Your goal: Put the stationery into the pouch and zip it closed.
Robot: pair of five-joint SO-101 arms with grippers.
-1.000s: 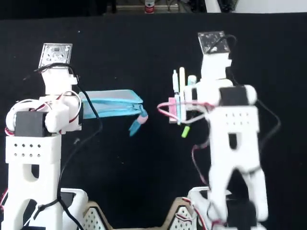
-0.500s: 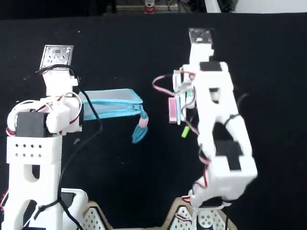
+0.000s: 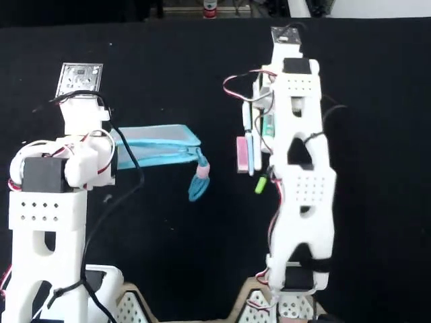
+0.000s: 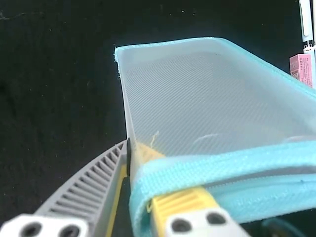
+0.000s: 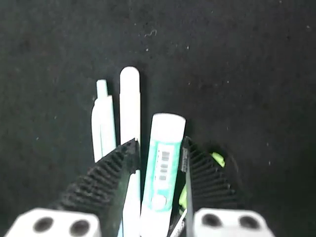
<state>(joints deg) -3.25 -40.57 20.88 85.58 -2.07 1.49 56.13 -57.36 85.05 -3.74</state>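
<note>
one left arm point(image 3: 47, 195) stands near the table's point(image 3: 168, 67) left edge, and the left jaws are clenched on one end of the single pouch point(image 3: 158, 145), a pale blue mesh case with a blue zip band. in the left wrist view a yellow pad and a grey ribbed finger pinch its point(image 4: 207, 98) rim between them. the pouch stretches from those jaws toward the table's middle, and its clamped end is held up off the cloth. one blue and pink pull strap point(image 3: 199, 180) trails from its free end toward the near edge. well apart from it, just past the middle of the table, the stationery lies in a tight cluster. there is one pink eraser point(image 3: 242, 156) with one light blue stick point(image 3: 250, 153) touching its side. in the right wrist view two white pens point(image 5: 103, 123) point(image 5: 130, 98) lie side by side, then one white and teal tube point(image 5: 163, 163), then one small green piece point(image 5: 217, 159) just beside it. whether the blue stick belongs to one of the white pens cannot be told. one right arm point(image 3: 300, 182) reaches from the near edge over this cluster. the right jaws are parted and straddle the tube, one finger on each side. a narrow dark gap shows along one side of the tube, so they are not clamped on it.
</note>
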